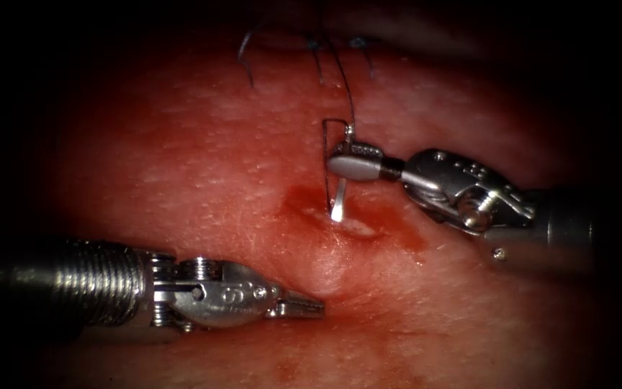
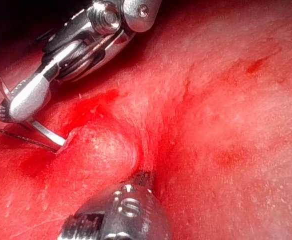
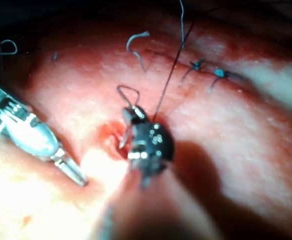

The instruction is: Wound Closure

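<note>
My right tool comes in from the right, its jaws shut on the curved needle partway along its body. The needle's tip points down and touches the tissue at the red, wet patch on the left lip of the cut; I see no length of it buried. Dark thread runs up from the jaws toward the far stitches. My left tool lies low and left of the cut, shut on nothing, its tip pressing into the tissue. The left wrist view shows that tip beside a raised mound, with the needle meeting the mound.
Two blue knotted stitches close the far end of the cut. Cut thread ends lie loose beside them. Red fluid stains the tissue around the open part of the cut.
</note>
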`<state>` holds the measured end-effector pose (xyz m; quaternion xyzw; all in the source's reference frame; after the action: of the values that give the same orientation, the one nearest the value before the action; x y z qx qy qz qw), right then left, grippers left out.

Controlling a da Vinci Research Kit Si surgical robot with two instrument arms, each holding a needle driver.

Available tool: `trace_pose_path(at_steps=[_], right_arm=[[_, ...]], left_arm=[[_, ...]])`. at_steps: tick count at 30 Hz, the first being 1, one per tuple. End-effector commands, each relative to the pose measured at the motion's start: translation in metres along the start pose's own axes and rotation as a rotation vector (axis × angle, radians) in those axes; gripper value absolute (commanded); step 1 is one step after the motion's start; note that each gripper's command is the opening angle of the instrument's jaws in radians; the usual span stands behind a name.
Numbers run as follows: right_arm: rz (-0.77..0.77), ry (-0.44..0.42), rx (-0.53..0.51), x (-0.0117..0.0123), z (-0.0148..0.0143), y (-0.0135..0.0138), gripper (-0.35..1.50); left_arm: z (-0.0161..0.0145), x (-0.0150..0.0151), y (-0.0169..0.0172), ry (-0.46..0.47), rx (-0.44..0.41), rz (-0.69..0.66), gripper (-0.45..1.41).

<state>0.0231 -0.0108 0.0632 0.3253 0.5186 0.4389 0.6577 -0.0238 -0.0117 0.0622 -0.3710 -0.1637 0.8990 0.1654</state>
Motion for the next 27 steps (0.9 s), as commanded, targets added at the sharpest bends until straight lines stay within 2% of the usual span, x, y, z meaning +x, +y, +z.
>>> trace_pose_path(at_steps=[1, 5, 10, 13, 20, 27], right_arm=[[0.063, -0.004, 0.015, -0.0001, 0.0011, -0.0003, -0.35], [0.137, -0.006, 0.026, -0.0002, 0.0014, -0.0005, -0.35], [0.324, -0.029, 0.074, -0.0007, 0.0018, -0.0008, -0.35], [0.437, -0.091, 0.077, -0.0013, 0.0021, -0.0015, -0.35], [0.621, -0.176, 0.065, -0.0021, 0.0025, -0.0030, -0.35], [0.710, -0.196, 0.080, -0.0029, 0.0027, -0.0038, -0.35]], left_arm=[[0.0009, -0.0001, -0.0002, -0.001, 0.004, 0.001, -0.18], [0.0009, -0.0002, -0.0003, -0.003, 0.009, 0.001, -0.18], [0.0008, -0.0003, -0.0003, -0.003, 0.009, 0.001, -0.18], [0.0008, -0.0004, -0.0004, -0.003, 0.008, 0.002, -0.18], [0.0005, -0.0004, -0.0005, -0.005, 0.011, 0.002, -0.18], [0.0005, -0.0005, -0.0006, -0.005, 0.011, 0.002, -0.20]])
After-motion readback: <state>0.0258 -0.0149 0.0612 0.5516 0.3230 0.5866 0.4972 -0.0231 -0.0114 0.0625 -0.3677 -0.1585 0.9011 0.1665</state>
